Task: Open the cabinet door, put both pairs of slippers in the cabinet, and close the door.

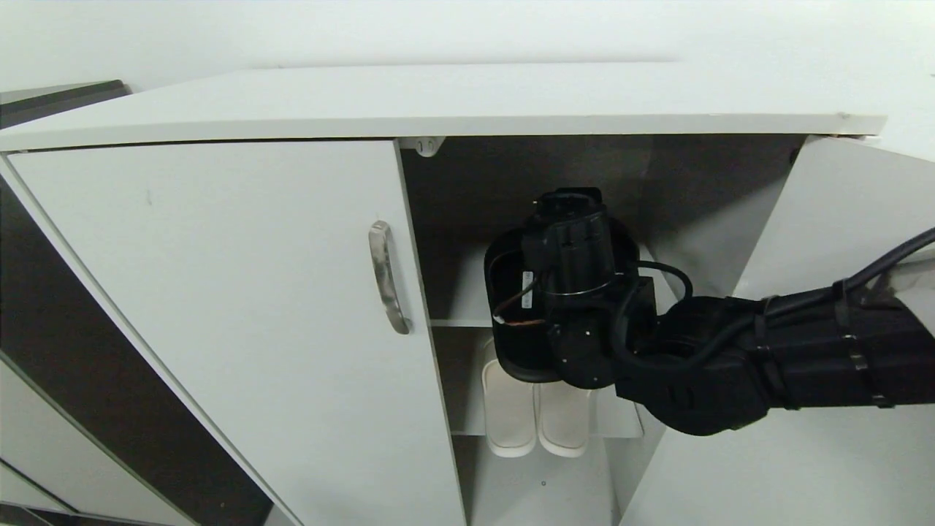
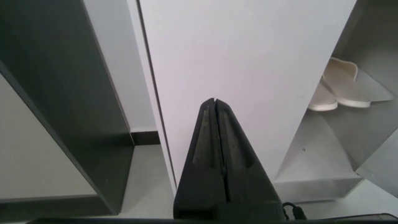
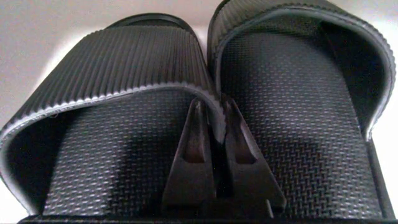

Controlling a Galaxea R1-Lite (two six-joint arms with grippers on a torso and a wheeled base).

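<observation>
The white cabinet (image 1: 438,95) has its right door (image 1: 825,453) swung open and its left door (image 1: 219,292) closed. My right gripper (image 3: 212,109) is shut on the pair of black ribbed slippers (image 3: 273,93), pinching their two touching inner edges. In the head view the black slippers (image 1: 505,314) are inside the cabinet, at the upper shelf (image 1: 456,310). A pair of white slippers (image 1: 537,416) lies side by side on the shelf below, its heels past the shelf's front edge. My left gripper (image 2: 214,106) is shut and empty, low in front of the closed left door (image 2: 249,56).
The closed door carries a metal handle (image 1: 387,277). Dark furniture (image 1: 66,336) stands to the cabinet's left. The open right door hems in the right arm on its outer side. The white slippers (image 2: 342,87) also show in the left wrist view.
</observation>
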